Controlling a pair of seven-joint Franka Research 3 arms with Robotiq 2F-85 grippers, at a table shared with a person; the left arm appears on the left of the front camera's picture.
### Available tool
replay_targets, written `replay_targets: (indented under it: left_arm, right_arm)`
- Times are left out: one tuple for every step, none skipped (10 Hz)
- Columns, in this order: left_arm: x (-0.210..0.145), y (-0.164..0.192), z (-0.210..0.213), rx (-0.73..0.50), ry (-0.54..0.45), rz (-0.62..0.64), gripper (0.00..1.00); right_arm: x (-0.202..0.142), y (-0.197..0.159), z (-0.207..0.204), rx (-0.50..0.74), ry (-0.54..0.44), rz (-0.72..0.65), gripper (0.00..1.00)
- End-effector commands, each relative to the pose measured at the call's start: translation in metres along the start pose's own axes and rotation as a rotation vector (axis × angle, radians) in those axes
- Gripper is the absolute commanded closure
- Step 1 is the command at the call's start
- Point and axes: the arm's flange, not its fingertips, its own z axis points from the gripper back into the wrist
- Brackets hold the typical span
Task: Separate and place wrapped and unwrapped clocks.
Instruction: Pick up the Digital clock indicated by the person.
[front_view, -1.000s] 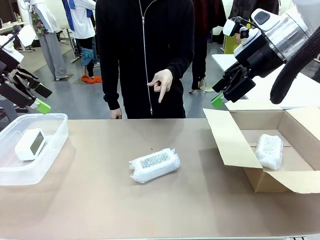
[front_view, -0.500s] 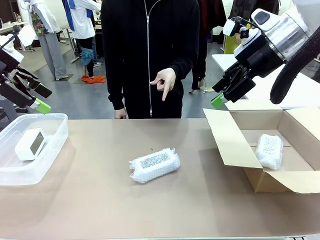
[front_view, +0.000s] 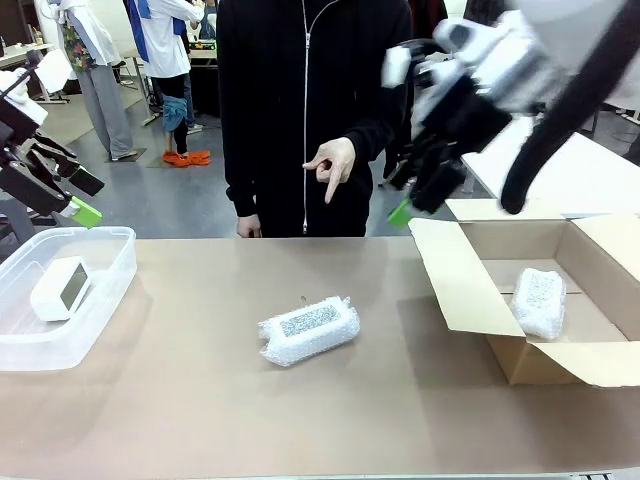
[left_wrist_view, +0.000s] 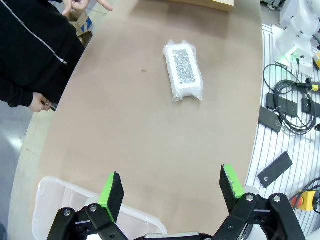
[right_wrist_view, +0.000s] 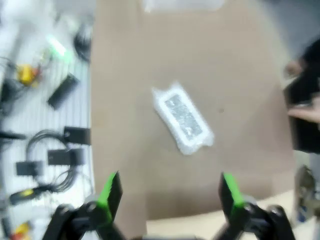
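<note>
One wrapped clock (front_view: 308, 329), a white bubble-wrap bundle with a grey speckled face, lies in the middle of the table (front_view: 200, 420); I also see this wrapped clock (left_wrist_view: 183, 70) from the left wrist and, blurred, this wrapped clock (right_wrist_view: 183, 117) from the right wrist. A second wrapped clock (front_view: 538, 300) lies inside the cardboard box (front_view: 470, 290) at the right. The unwrapped clock (front_view: 60, 287), white with a dark screen, rests in the clear plastic bin (front_view: 110, 270) at the left. My left gripper (front_view: 88, 197) hovers open above the bin. My right gripper (front_view: 415, 195) hangs open, high beside the box's left flap.
A person in black stands at the far side, one hand (front_view: 330, 165) pointing down at the table's middle. Cables and black parts (left_wrist_view: 290, 115) lie beyond the table's near edge. Brown tabletop spreads around the middle bundle.
My right arm has swung left, from above the box toward the table's middle. The person has shifted slightly right, still pointing. The left arm and the clocks have stayed put.
</note>
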Motion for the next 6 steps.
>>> replay_targets:
  left_arm:
    - [0.001,-0.001,0.0,0.005,0.007,0.004,0.0]
    - [0.001,-0.001,0.0,0.005,0.007,0.004,0.0]
    - [0.001,-0.001,0.0,0.005,0.007,0.004,0.0]
    - [0.001,-0.001,0.0,0.005,0.007,0.004,0.0]
    - [0.001,-0.001,0.0,0.005,0.007,0.004,0.0]
    - [0.001,-0.001,0.0,0.005,0.007,0.004,0.0]
  right_arm:
    - [0.065,-0.012,-0.04,0.051,0.213,0.211,0.0]
    - [0.079,-0.007,-0.063,0.064,0.272,0.32,0.0]
    - [0.084,0.004,-0.087,0.069,0.307,0.391,0.0]
    - [0.08,0.019,-0.105,0.067,0.319,0.453,0.0]
    - [0.07,0.033,-0.128,0.075,0.361,0.492,0.0]
    - [0.065,0.032,-0.14,0.108,0.302,0.473,0.0]
